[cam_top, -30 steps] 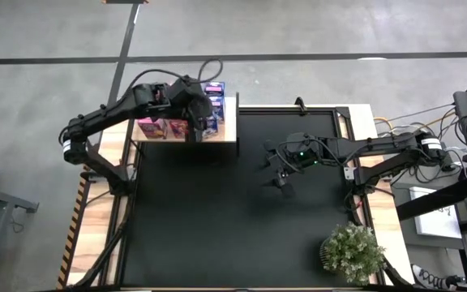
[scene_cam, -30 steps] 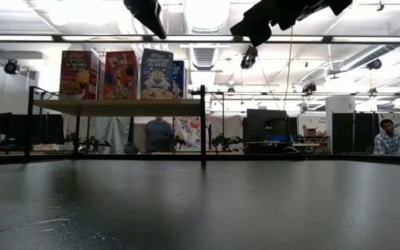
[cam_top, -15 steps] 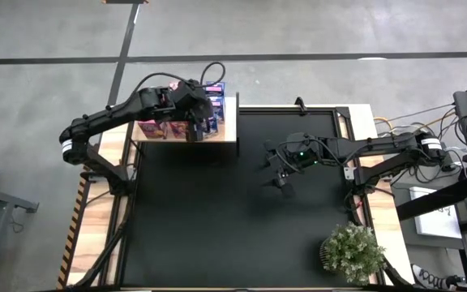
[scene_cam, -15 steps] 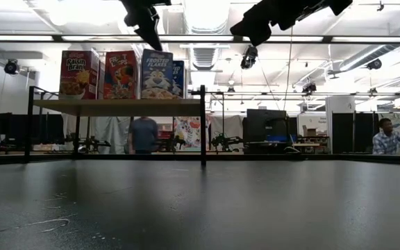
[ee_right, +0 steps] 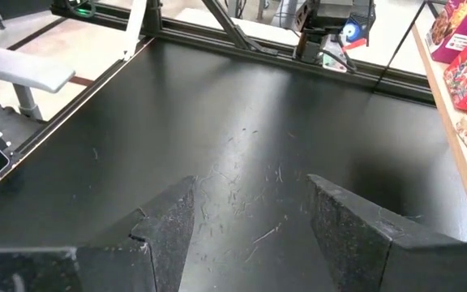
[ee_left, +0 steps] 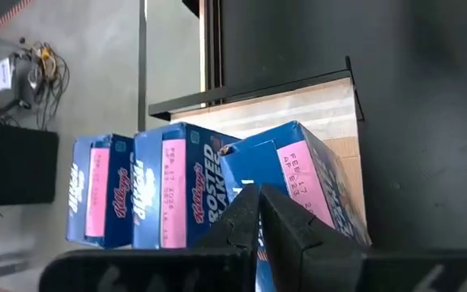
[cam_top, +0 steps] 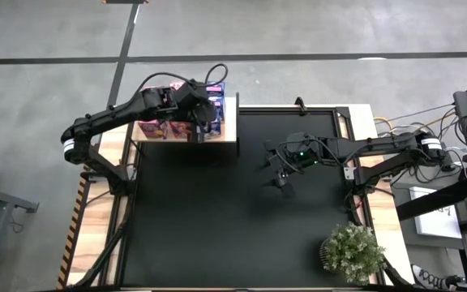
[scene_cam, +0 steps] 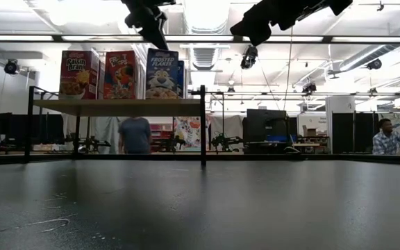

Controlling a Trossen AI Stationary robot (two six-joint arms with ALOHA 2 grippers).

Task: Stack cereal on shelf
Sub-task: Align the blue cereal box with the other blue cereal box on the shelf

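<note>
The shelf (cam_top: 230,123) stands at the table's far left corner. Cereal boxes stand on its pale plank (scene_cam: 117,107): a Raisin Bran box (scene_cam: 79,74), a red box (scene_cam: 120,74) and a blue Frosted Flakes box (scene_cam: 162,73), with more blue boxes (ee_left: 169,186) behind it. My left gripper (scene_cam: 158,43) is shut just above the front blue box (ee_left: 314,174). My right gripper (cam_top: 279,173) hangs open over the middle of the black mat, its fingers (ee_right: 164,223) holding nothing. My left gripper's shut fingertips (ee_left: 258,203) come from above, slanting down, onto the top face (ee_left: 298,162) of the front blue box. In the low view the tips reach the box's top edge (scene_cam: 162,49). The box stands on its bottom on the shelf plank.
The shelf's dark posts (scene_cam: 203,125) rise at its corners. A potted plant (cam_top: 352,251) stands at the table's near right corner. The black mat (cam_top: 217,219) lies between the arms. People and desks show in the room beyond the table.
My left gripper has come down onto the top of the front blue box. That box has shifted a little toward the table's right along the plank and now stands straighter. A person behind the table has walked leftward.
</note>
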